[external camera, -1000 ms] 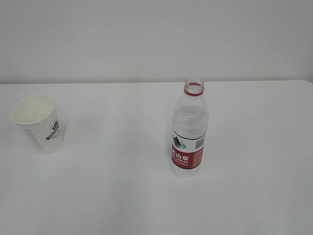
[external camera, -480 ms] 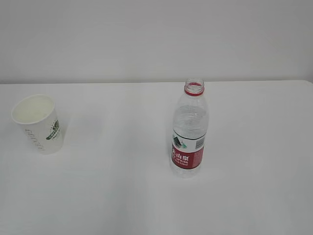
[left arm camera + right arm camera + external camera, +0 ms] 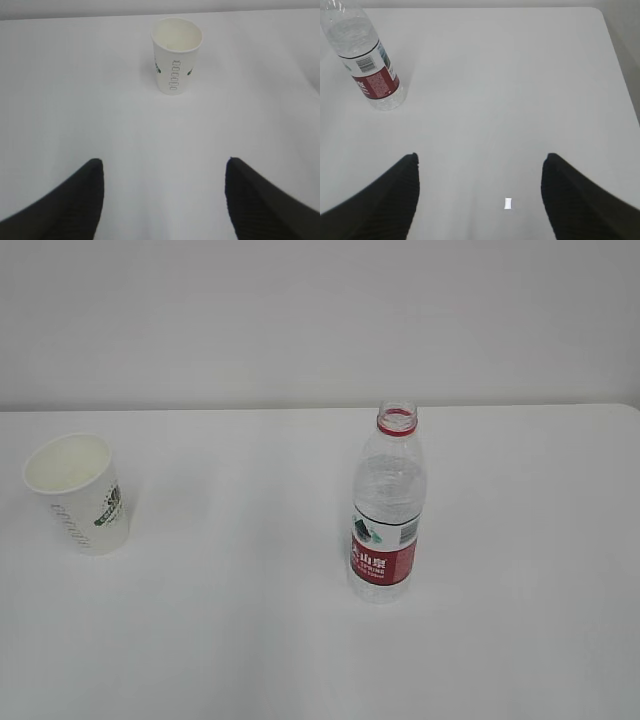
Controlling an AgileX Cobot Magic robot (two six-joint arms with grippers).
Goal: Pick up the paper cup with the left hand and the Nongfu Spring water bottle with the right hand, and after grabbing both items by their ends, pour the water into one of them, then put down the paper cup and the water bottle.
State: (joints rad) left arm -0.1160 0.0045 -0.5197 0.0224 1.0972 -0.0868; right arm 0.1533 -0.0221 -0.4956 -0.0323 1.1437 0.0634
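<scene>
The white paper cup (image 3: 80, 495) stands upright at the left of the table, also straight ahead in the left wrist view (image 3: 176, 55). The Nongfu Spring water bottle (image 3: 387, 510) stands upright and capless near the middle, and it shows at the upper left of the right wrist view (image 3: 367, 65). Clear water shows inside the bottle. My left gripper (image 3: 163, 165) is open, well short of the cup, with nothing between its fingers. My right gripper (image 3: 480, 160) is open too, to the right of the bottle and apart from it. Neither arm appears in the exterior view.
The white table (image 3: 250, 640) meets a plain wall at the back. Its right edge and rounded far corner (image 3: 600, 15) show in the right wrist view. A small white scrap (image 3: 508, 203) lies on the table between the right fingers.
</scene>
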